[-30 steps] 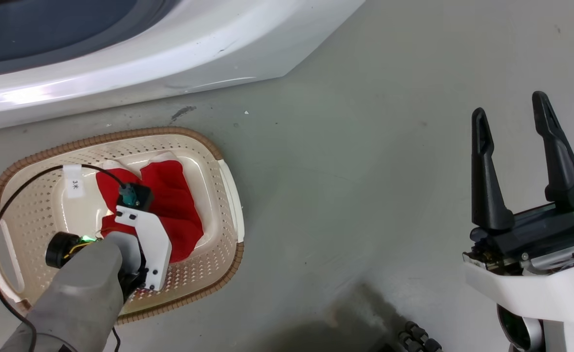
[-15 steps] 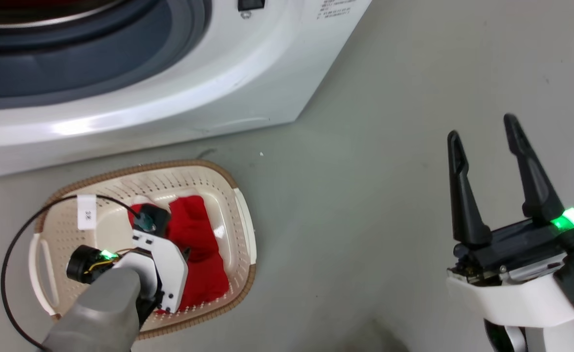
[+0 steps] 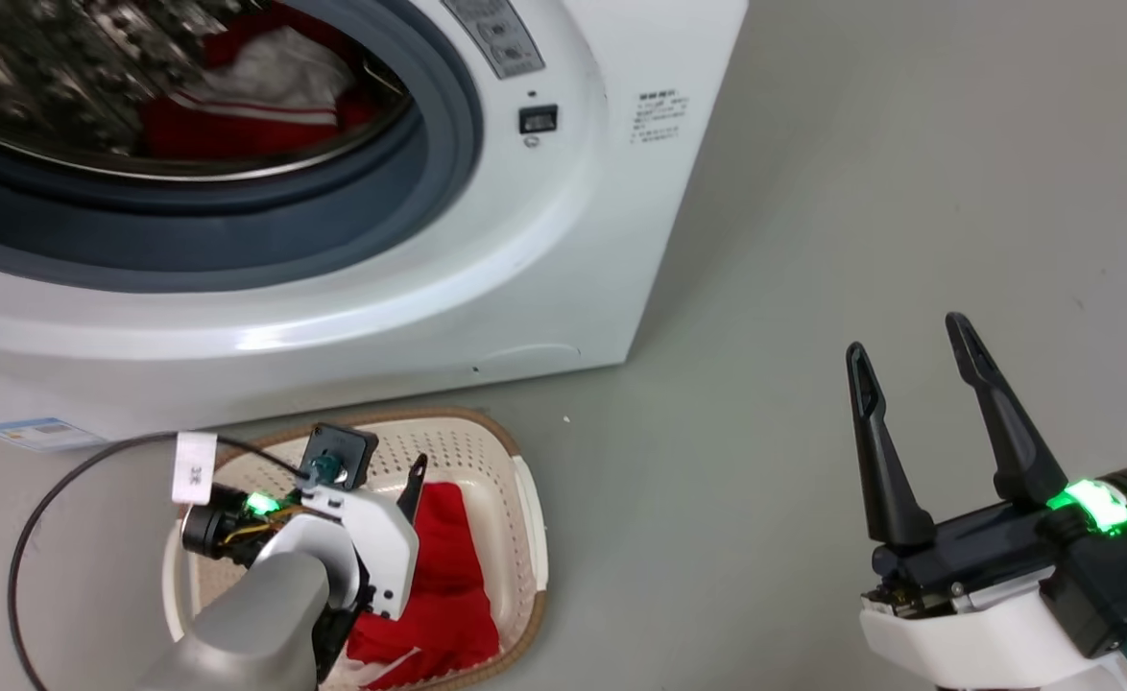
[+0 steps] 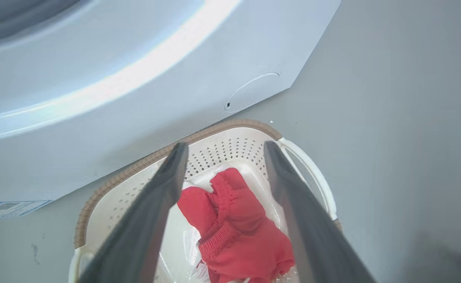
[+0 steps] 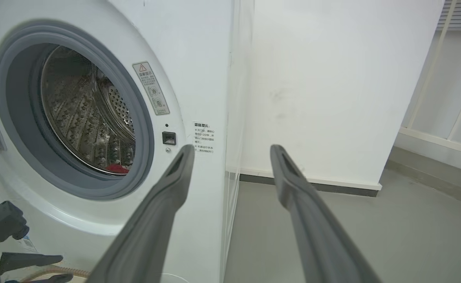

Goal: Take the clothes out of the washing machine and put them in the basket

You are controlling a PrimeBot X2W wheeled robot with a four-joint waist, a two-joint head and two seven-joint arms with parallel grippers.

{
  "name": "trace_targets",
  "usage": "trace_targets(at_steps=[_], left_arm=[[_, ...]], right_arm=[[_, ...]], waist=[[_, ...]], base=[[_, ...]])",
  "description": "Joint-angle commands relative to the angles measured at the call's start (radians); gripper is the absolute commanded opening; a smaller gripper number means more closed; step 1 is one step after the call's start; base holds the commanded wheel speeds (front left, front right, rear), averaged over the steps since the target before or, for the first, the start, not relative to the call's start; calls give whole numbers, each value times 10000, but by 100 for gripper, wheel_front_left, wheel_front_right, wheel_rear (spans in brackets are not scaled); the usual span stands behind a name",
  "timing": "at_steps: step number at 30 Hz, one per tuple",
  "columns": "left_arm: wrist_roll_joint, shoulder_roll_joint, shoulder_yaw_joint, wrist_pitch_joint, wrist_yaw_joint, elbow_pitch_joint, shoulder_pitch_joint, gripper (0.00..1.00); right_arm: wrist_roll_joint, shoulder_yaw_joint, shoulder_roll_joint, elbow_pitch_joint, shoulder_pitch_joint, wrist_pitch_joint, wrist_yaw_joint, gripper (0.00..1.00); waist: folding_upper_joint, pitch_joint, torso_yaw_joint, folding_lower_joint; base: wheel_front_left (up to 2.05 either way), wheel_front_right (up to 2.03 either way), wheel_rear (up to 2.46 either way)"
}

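The washing machine (image 3: 544, 288) stands open at the upper left. Red clothes (image 3: 237, 106) with white stripes lie in its steel drum (image 5: 85, 114). The cream basket (image 3: 530, 518) sits on the floor against the machine's base, and a red garment (image 4: 238, 228) lies loose in it. My left gripper (image 4: 222, 147) hangs open above that garment, apart from it, nothing between its fingers. One left finger (image 3: 417, 480) shows past the wrist. My right gripper (image 3: 907, 338) stands open and empty over the bare floor at the lower right, facing the machine's front (image 5: 199, 78).
Grey floor (image 3: 813, 192) stretches to the right of the machine and basket. A white wall (image 5: 332, 78) stands beside the machine. A black cable (image 3: 45, 480) loops off my left wrist. A blue label (image 3: 40, 434) sits low on the machine's front.
The head camera has tilted up, bringing the drum into view. My left gripper has lifted off the red garment, which stays in the basket. The right gripper stays open.
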Motion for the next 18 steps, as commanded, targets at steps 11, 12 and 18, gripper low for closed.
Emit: trace_targets(at_steps=[11, 12, 18], left_arm=[[2799, 979, 3622, -33, 1924, -5036, 2835, 100], [3030, 1036, 3899, -34, 2018, -5389, 3051, 100], [4018, 1253, 5461, -34, 2132, -6807, 3654, 100]], right_arm=[[-205, -81, 3, 107, 824, -24, -3, 100], [-194, -86, 3, 101, 842, -22, -3, 100], [-206, -4, 3, 68, 907, -22, -3, 100]], waist=[[0, -1442, 740, 1], [0, -1483, 769, 1], [0, -1551, 791, 1]], base=[[0, 0, 0], [0, 0, 0], [0, 0, 0]])
